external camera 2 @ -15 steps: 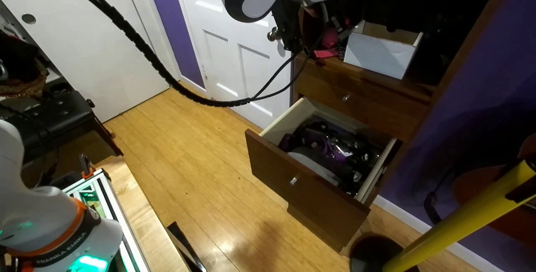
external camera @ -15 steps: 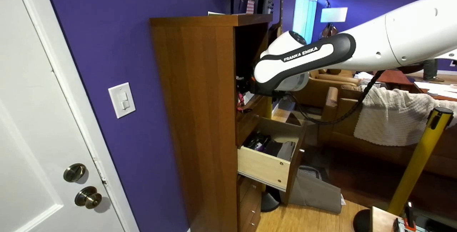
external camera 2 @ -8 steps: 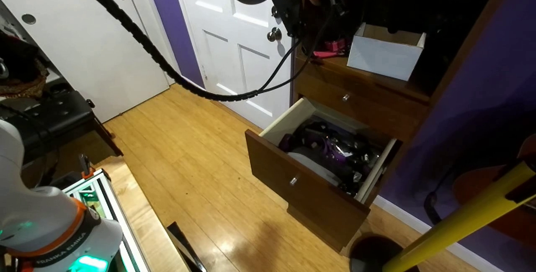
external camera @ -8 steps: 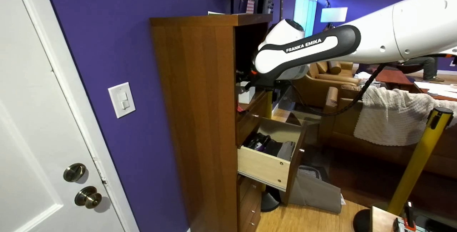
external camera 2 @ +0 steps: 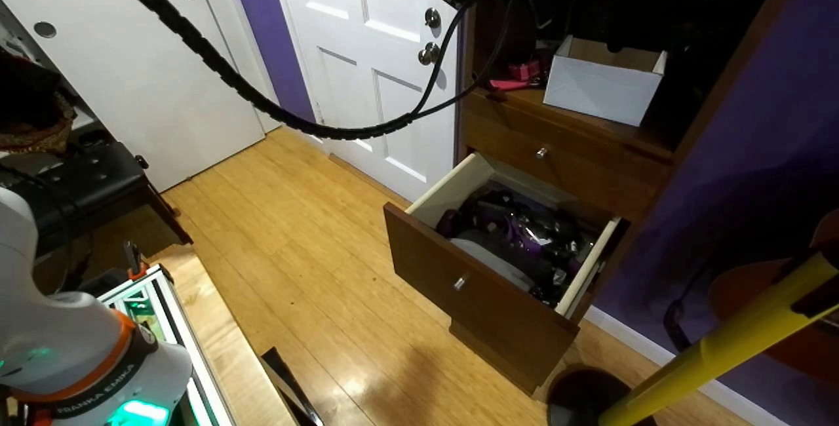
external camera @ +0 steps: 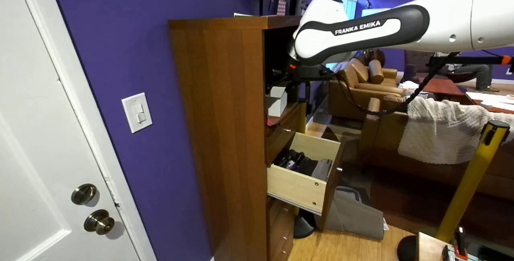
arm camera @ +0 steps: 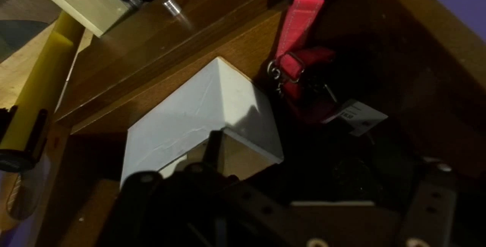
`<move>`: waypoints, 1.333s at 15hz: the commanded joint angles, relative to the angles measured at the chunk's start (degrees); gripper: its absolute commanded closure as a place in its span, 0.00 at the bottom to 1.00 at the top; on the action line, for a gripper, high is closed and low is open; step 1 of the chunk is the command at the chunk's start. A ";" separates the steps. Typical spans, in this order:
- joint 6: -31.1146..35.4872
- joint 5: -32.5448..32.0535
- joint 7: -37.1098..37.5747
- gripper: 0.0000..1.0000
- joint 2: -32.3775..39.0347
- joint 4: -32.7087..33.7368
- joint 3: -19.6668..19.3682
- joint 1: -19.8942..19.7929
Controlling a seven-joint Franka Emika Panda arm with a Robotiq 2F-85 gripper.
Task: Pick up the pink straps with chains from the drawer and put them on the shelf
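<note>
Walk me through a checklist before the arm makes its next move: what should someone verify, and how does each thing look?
1. Pink straps on the shelf: ok, they lie there beside the white box.
2. Gripper open: ok, its jaws stand apart, above the straps.
3. Nothing snagged on the gripper: cannot tell, it is too dark around it.
4. Straps safely back from the shelf's front edge: cannot tell, one end lies close to it.
5. Drawer pushed in: not ok, it stands pulled out below the shelf.
6. White box upright: ok, its open top faces up.
</note>
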 commanded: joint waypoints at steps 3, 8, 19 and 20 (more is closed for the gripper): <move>-14.36 -6.92 -2.17 0.00 -5.26 1.14 -1.13 -0.67; -25.63 -6.30 -8.66 0.00 -10.62 2.05 -1.31 -0.54; -37.89 -10.53 -7.35 0.00 -13.53 6.13 0.89 0.55; -37.90 -10.59 -7.34 0.00 -13.49 6.13 0.91 0.55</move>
